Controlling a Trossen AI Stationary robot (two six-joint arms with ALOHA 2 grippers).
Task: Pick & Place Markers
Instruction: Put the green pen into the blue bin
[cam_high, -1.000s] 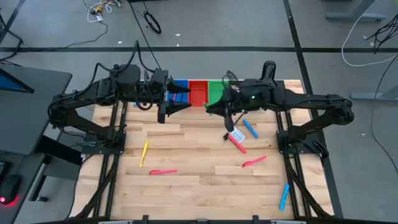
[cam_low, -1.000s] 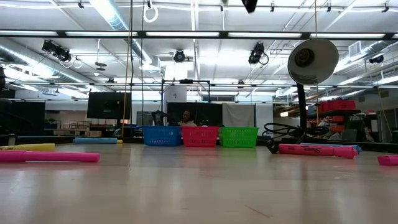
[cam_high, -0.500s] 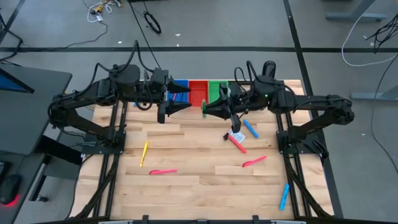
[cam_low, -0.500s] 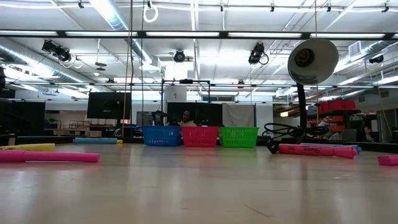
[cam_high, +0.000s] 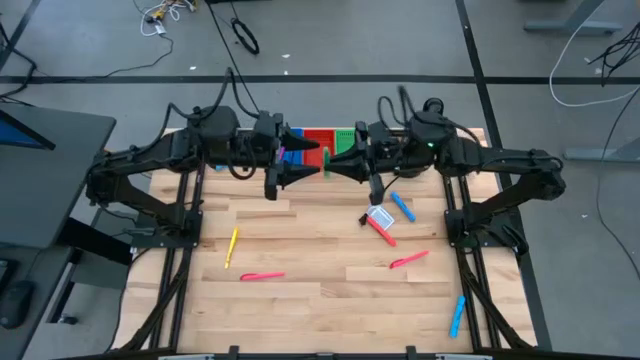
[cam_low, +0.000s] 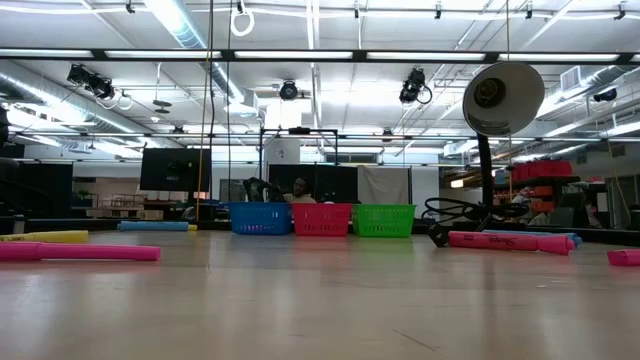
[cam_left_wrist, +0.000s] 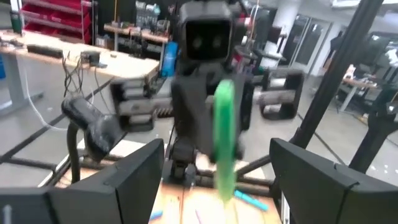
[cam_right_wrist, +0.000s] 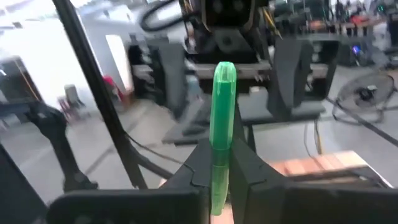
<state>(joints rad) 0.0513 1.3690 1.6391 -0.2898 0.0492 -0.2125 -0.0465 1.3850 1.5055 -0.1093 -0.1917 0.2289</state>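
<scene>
Green marker (cam_right_wrist: 222, 106) sat clamped upright in your right claw (cam_high: 330, 169), tip free. Your left claw (cam_high: 317, 173) faced it, fingers apart, likely for handover above desk (cam_high: 320, 260).

Neither gripper is caught by the low view. The middle of the green marker (cam_right_wrist: 221, 124) is held between the right gripper's (cam_right_wrist: 217, 163) closed fingers. In the left wrist view, the right arm behind that marker is blurred. The far-end bins (cam_high: 318, 141) are partly covered by both arms in the high view, so their contents cannot be made out.
</scene>
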